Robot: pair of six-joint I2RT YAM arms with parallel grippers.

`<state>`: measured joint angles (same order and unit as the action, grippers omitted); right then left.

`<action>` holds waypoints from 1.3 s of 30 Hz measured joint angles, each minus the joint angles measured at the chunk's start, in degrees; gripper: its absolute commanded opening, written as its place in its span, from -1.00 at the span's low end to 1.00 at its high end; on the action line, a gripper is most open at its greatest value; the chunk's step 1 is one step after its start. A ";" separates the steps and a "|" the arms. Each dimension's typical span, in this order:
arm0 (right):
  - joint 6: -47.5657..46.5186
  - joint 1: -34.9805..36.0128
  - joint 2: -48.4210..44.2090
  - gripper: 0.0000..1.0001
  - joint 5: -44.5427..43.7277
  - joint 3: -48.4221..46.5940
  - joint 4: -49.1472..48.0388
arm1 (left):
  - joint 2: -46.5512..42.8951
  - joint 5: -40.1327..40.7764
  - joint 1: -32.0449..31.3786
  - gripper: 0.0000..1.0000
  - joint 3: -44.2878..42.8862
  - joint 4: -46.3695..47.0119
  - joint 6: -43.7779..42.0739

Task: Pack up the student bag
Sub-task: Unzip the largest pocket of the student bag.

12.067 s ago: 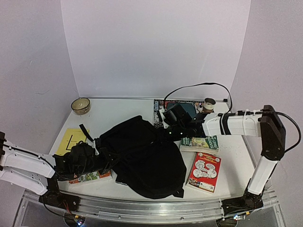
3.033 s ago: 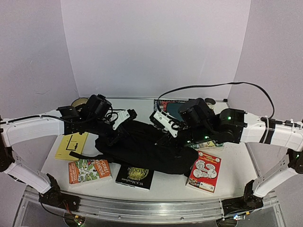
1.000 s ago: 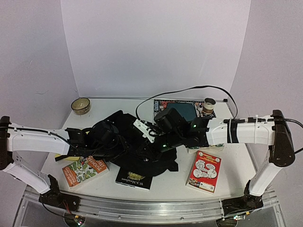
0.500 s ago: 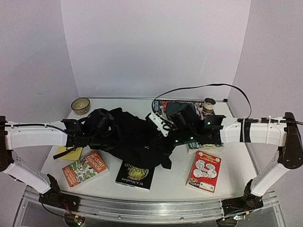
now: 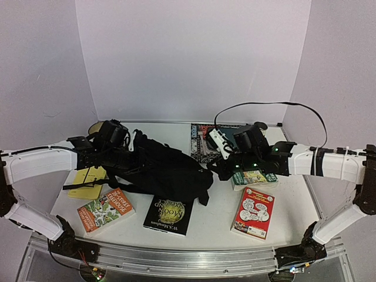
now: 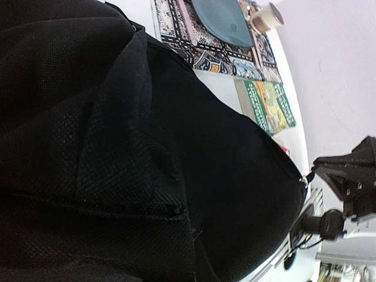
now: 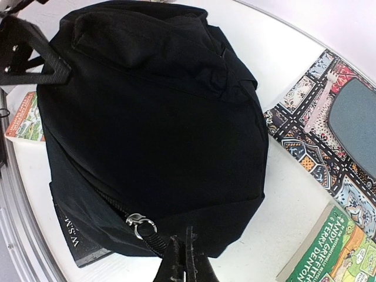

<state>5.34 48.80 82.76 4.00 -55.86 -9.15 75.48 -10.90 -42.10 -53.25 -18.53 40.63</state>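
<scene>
Right gripper (image 7: 183, 242): fingers pressed together with no real gap, tips right at the edge of the student bag (image 5: 164, 170) at its right-hand end, just beside the zip's metal pull ring (image 7: 141, 223). It was black on black there, so I couldn't tell if any fabric was nipped between them. Left gripper (image 5: 127, 148): pushed up against the bag's far-left end. Its wrist cam showed mostly black mesh and a seam, with its own fingers out of sight, so I couldn't tell wide or closed. The bag itself lay slumped on the table (image 5: 220, 241), a bit left of centre, spanning the stretch between the two wrists. Its near edge overlapped the top of a black book (image 5: 168, 216) with gold lettering. Left of that sat an orange-and-green book (image 5: 104, 207), just clear of the bag, and behind it a yellow pad (image 5: 88, 179) partly under the left arm. On the right arm's side, a green book (image 5: 254, 177) lay just below the wrist, with a red book (image 5: 254, 211) in front of it, nearer the table's front edge. Behind the bag was a patterned mat (image 5: 201, 144) with a dark teal plate (image 7: 355, 117) on it and a small cup (image 6: 267, 16) at its far corner.
</scene>
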 measured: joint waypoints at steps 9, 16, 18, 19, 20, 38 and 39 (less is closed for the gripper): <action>0.57 3.08 0.59 -1.00 5.87 -1.39 2.89 | 5.00 -5.62 4.06 -0.70 -6.40 -5.70 -12.19; 3.42 12.00 10.40 -1.00 6.02 -8.53 1.34 | 10.01 -3.02 5.17 0.11 -9.82 -7.53 -16.54; 4.15 13.48 13.52 -1.00 5.89 -10.35 0.00 | 10.38 -1.24 5.19 0.46 -9.78 -8.36 -15.79; 4.55 14.07 15.04 -1.00 5.80 -11.26 -0.74 | 10.44 -0.07 5.20 0.62 -9.70 -8.60 -15.26; 4.92 14.54 16.42 -1.00 5.68 -12.13 -1.54 | 10.43 0.88 5.20 0.72 -9.60 -8.63 -14.44; 6.00 16.02 26.02 -1.00 5.35 -20.92 -6.45 | -13.32 8.20 0.82 0.84 10.20 -7.57 19.37; 5.96 16.02 26.04 -1.00 5.37 -20.92 -6.43 | -13.50 8.86 -0.75 0.79 10.83 -7.10 21.11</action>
<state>11.31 64.82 108.81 9.37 -76.77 -15.58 61.98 -2.04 -42.85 -42.42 -25.63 61.75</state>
